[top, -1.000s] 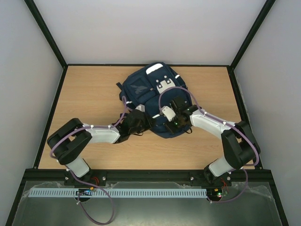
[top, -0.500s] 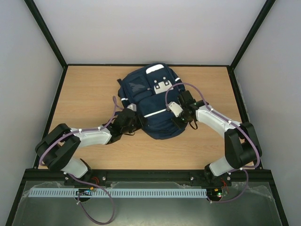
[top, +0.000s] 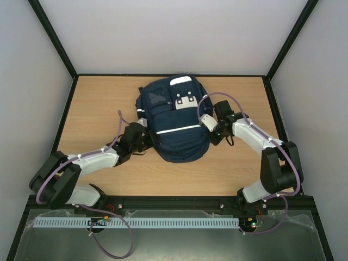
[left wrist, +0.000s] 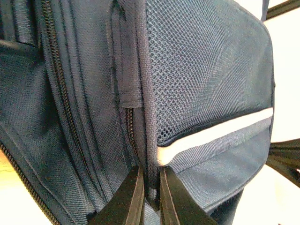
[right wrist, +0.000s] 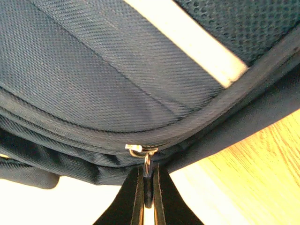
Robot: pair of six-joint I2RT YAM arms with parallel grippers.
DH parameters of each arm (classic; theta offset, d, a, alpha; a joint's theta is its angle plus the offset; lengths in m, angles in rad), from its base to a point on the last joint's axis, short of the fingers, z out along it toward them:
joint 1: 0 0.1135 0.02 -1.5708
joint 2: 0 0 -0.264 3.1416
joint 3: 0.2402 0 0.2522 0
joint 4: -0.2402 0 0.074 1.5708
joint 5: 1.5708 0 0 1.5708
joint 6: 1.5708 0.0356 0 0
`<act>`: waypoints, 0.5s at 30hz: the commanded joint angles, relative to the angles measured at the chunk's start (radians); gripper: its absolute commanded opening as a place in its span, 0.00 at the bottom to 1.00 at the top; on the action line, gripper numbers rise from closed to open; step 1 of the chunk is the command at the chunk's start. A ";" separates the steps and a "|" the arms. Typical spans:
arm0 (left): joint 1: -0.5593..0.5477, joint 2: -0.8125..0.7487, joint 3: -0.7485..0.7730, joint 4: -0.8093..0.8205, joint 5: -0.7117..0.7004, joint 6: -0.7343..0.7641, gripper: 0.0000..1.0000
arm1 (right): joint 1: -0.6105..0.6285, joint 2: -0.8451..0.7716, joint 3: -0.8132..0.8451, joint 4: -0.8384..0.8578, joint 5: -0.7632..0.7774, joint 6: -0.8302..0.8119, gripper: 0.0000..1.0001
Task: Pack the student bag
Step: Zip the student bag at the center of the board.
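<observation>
Backpack [top: 173,122] and arms have all moved in the last second. The bag lay skewed with its bottom swung toward the right arm; now it sits straighter and a little further left, at the middle back of the table [top: 103,103], front side up. Both arms have drawn outward from over its lower front to its two flanks.

The right gripper [right wrist: 147,171] has its fingers pressed together on the small metal zip pull [right wrist: 146,161], and it has travelled from the bottom corner up along the right side. That suggests the zip is being run along its track, though these views do not show whether it is opening or closing. The left gripper [left wrist: 151,171] is pinched tight on a piped seam [left wrist: 149,140] at the bag's left edge, beside the mesh pocket [left wrist: 197,70] and white stripe [left wrist: 215,129]. It is probably anchoring the bag against the pull.

The table is pale wood-grain board, smooth and matt, with a black frame [top: 54,41] round it. Plain white walls [top: 174,32] close in three sides.
</observation>
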 commanded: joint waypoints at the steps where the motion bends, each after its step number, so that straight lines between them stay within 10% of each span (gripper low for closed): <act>1: 0.101 -0.076 -0.044 -0.083 -0.108 0.028 0.02 | -0.030 -0.011 0.020 -0.165 -0.010 -0.022 0.01; 6: 0.120 -0.115 -0.017 -0.139 -0.084 0.032 0.41 | 0.005 -0.004 0.030 -0.188 -0.103 -0.006 0.01; 15: -0.070 -0.195 -0.028 -0.080 -0.131 -0.140 0.52 | 0.124 -0.021 0.044 -0.187 -0.102 0.043 0.01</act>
